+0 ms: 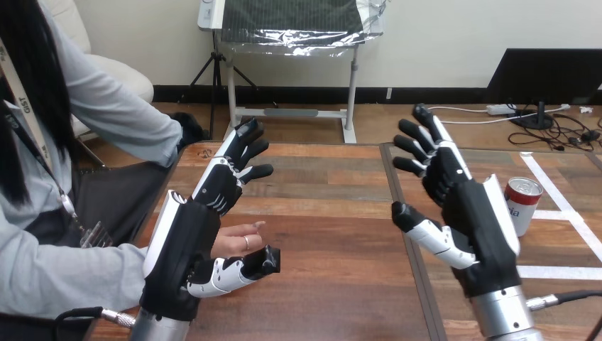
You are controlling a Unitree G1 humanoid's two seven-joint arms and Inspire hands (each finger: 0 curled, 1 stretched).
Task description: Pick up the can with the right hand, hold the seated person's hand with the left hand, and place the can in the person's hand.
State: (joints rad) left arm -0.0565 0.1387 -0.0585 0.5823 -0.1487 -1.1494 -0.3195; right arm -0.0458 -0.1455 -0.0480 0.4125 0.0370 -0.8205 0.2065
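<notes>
A red and white can (525, 201) with a silver top stands upright on the table's right side. My right hand (465, 209) is raised just left of it, fingers straight and spread, thumb out to the left; its back covers the can's left edge. At the left, my left hand (186, 238) is open, fingers stretched toward the far edge. The person's hand (238, 239) lies palm down on the table, just right of my left palm and above my thumb (238, 270). I cannot tell whether they touch.
The wooden table (334, 220) has a seam running front to back near its middle. White tape lines (561, 213) cross its right part near the can. The person sits at the left edge, their forearm behind my left arm.
</notes>
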